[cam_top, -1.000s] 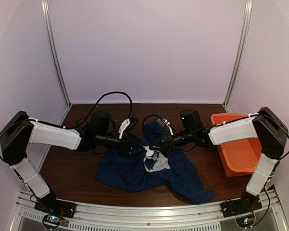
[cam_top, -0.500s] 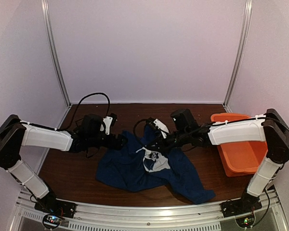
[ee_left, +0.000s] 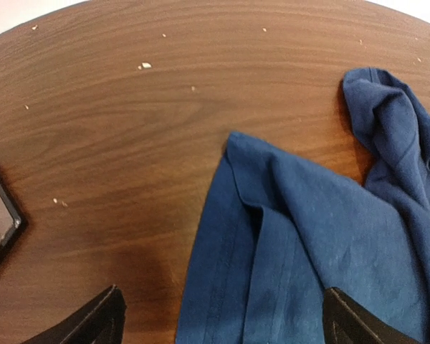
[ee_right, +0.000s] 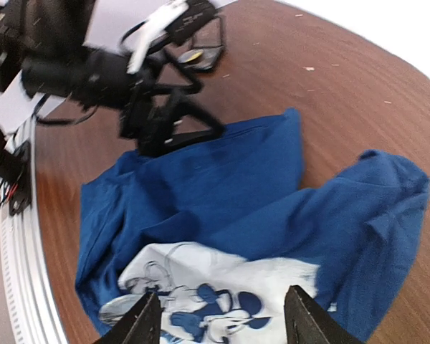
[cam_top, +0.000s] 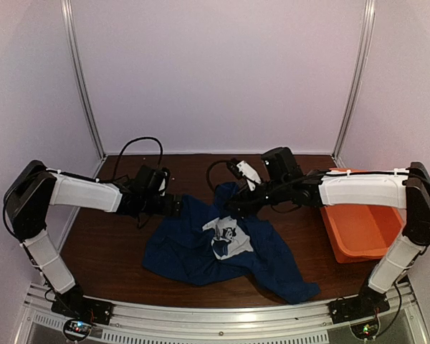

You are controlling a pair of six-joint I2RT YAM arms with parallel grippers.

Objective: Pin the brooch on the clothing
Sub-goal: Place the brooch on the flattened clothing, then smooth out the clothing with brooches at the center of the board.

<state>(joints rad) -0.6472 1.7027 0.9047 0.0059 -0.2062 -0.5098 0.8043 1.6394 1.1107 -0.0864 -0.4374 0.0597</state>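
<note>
Silvery brooch: in its case by the left arm
Shirt (cam_top: 201,254): navy, crumpled on counter (cam_top: 107,251), print (cam_top: 228,240) up
Right claw (ee_right: 223,319): released, empty, just over the print, nearer arm
Left claw (ee_left: 226,319): spread wide, empty, at shirt's left edge
Next: probably go for the brooch

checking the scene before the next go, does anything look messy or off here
The shirt lies crumpled rather than flat, its print creased and tilted. Pale specks dot the table. The brooch can be seen in its case by the left arm.
</note>
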